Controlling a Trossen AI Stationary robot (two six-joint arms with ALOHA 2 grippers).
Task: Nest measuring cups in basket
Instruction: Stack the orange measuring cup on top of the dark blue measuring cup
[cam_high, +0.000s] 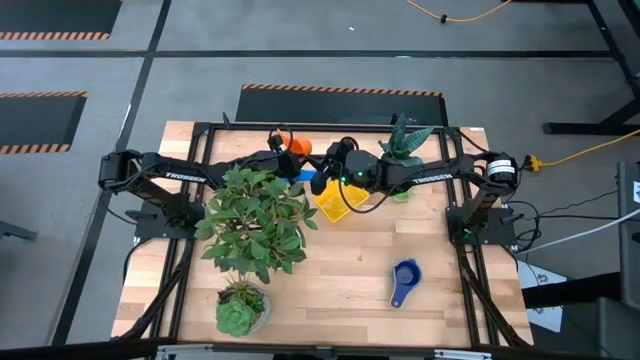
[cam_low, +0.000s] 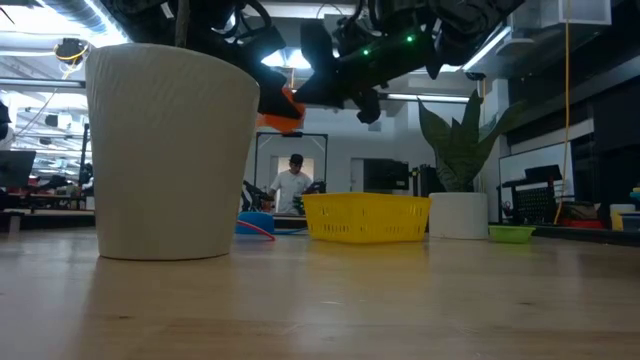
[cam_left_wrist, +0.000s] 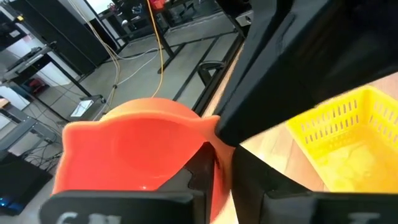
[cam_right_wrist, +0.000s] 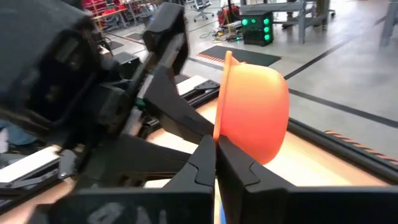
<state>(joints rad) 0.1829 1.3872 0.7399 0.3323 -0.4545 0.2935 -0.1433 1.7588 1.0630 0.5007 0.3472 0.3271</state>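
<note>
Above the upper middle of the bench, the orange cup (cam_high: 298, 147) hangs pinched by both the left pincer (cam_high: 285, 150) and right pincer (cam_high: 325, 160), with the basket (cam_high: 343, 200) lower right.

Both my claws crowd the back-centre of the table, just behind the yellow basket (cam_high: 342, 201), w/ the orange cup (cam_high: 298, 147) up between them. Big leafy plant (cam_high: 255, 222) blocks my left side approach; spiky plant (cam_high: 405, 142) and green cup (cam_low: 512, 233) sit by my right arm. Bare wood front-centre, only the blue cup (cam_high: 405, 277) there.
</note>
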